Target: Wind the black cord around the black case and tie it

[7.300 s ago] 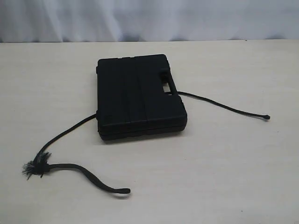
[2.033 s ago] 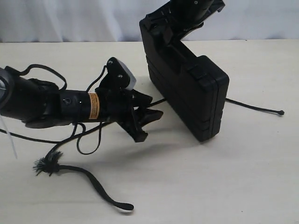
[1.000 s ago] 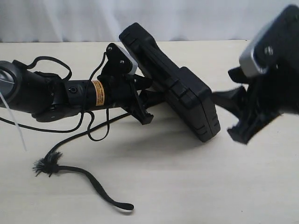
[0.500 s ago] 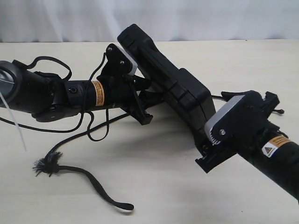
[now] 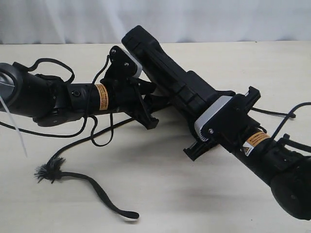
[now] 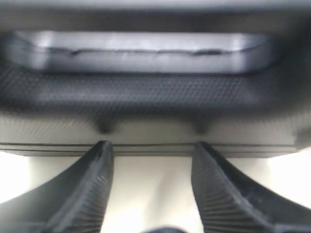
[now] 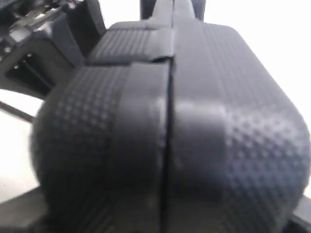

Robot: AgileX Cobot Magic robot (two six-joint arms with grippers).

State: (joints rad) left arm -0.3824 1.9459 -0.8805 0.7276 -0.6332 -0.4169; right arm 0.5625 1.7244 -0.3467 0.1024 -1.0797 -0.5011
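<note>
Our left gripper (image 5: 151, 106) stands open with nothing between its fingers (image 6: 97, 184), whose tips touch the tilted black case (image 5: 165, 63). Our right gripper (image 5: 222, 122) straddles the case's lower end, jaws wide; we cannot tell whether they clamp it. Below the left gripper, the black cord (image 5: 77, 174) lies on the table (image 5: 160, 194).

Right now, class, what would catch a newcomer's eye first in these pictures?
The black case stands tilted up at the centre, with the left pincer open against its underside and the right pincer at its near end. The black cord lies on the table, its frayed tuft at front left.
</note>
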